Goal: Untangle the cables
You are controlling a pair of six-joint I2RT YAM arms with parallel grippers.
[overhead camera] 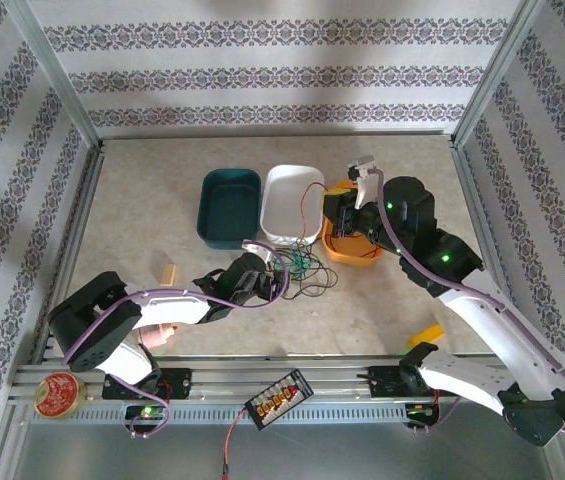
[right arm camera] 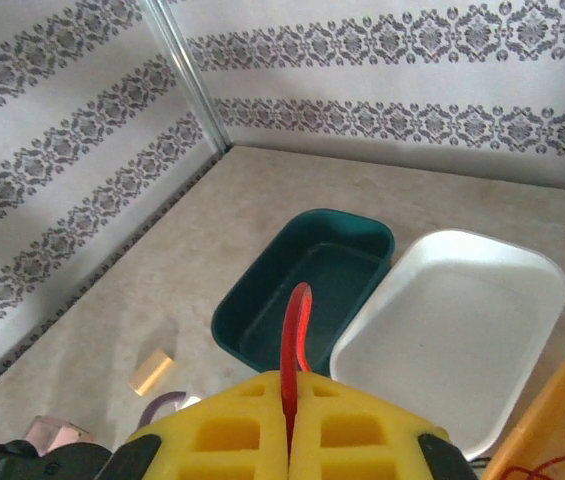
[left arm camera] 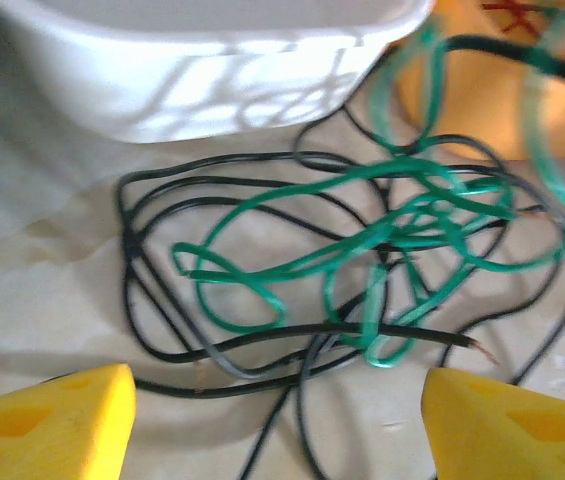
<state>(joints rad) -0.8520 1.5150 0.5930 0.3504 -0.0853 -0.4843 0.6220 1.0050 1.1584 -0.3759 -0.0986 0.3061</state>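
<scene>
Left end effector (left arm camera: 277,420) open above tangled cables (left arm camera: 362,240); right end effector (right arm camera: 290,405) clamps a red cable (right arm camera: 295,320).

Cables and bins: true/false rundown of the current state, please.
The right end effector is shut on the red cable. True.
The left end effector grips the green cable. False: it hovers open above it.
The white bin sits between the teal bin and the orange bin. True.
The teal bin holds the black cable. False: it is empty; the black cable lies on the table, tangled with the green.
</scene>
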